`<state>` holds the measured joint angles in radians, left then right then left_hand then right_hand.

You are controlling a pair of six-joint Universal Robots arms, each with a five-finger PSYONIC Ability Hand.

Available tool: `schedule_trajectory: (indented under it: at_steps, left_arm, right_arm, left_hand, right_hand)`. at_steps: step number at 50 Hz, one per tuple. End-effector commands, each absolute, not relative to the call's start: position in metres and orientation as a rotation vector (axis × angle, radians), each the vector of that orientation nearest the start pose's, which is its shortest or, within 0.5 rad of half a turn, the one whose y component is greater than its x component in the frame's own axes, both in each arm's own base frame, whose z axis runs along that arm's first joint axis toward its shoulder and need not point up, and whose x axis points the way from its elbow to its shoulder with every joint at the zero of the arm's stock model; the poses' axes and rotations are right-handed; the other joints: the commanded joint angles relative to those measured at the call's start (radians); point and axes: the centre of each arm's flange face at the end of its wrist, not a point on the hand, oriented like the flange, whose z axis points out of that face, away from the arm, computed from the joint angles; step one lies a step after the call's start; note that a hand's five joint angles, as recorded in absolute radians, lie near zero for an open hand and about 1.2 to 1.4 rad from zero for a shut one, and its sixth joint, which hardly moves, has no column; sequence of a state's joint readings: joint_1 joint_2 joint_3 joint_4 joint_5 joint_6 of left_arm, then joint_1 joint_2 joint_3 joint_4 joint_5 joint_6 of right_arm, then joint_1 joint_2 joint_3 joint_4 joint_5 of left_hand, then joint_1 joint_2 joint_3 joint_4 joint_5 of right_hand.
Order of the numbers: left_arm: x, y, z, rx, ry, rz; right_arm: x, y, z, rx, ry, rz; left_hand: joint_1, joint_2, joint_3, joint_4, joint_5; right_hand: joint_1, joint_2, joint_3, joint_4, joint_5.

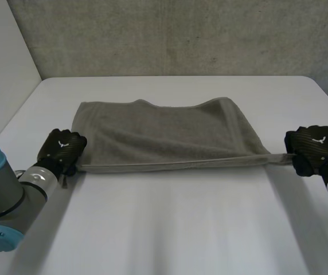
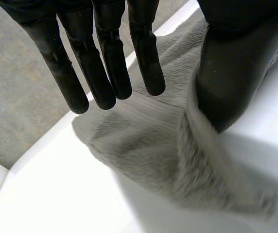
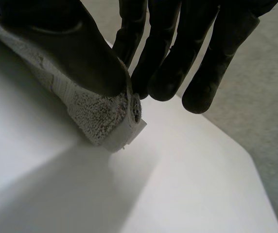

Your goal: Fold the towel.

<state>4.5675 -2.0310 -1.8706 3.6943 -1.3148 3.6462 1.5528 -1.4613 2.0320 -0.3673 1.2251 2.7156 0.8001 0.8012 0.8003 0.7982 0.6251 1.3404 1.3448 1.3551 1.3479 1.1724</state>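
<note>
A grey towel point(image 1: 164, 134) lies flat and doubled over on the white table point(image 1: 181, 229), its near edge pulled into a straight line between my two hands. My left hand point(image 1: 63, 146) is at the towel's near left corner. In the left wrist view its fingers point(image 2: 105, 63) are straight and apart from the thumb point(image 2: 231, 73), with the towel point(image 2: 153, 160) lying loose below them. My right hand point(image 1: 316, 146) is at the near right corner. There its thumb point(image 3: 71, 53) and fingertips pinch the towel's corner point(image 3: 95, 116) well above the table.
A grey textured wall point(image 1: 181, 34) stands behind the table's far edge, and a white panel point(image 1: 3, 46) closes the far left side. Bare table lies in front of the towel, between my arms.
</note>
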Motion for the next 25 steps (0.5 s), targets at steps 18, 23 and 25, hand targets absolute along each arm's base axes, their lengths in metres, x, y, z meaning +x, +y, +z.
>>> schedule_trajectory:
  at_steps: [18,23,25]
  left_arm:
    - [-0.1945,-0.2990,0.1321,0.999,2.241,-1.919]
    - [-0.1930,-0.2976,0.1318,1.002,2.267,-1.900]
    - [-0.1910,-0.2975,0.1343,0.995,2.259,-1.903]
  right_arm:
    - [0.1517,-0.2745,0.1819,-0.777,2.291,-2.044]
    - [0.1487,-0.2758,0.1847,-0.769,2.292,-2.063]
    - [0.1492,-0.2749,0.1874,-0.780,2.285,-2.075]
  left_hand:
    - [0.596,0.595,0.596,0.598,0.597]
    - [0.596,0.595,0.596,0.598,0.597]
    - [0.596,0.595,0.596,0.598,0.597]
  right_hand:
    - [0.056,0.052,0.041,0.048,0.049]
    - [0.056,0.052,0.041,0.048,0.049]
    - [0.056,0.052,0.041,0.048,0.049]
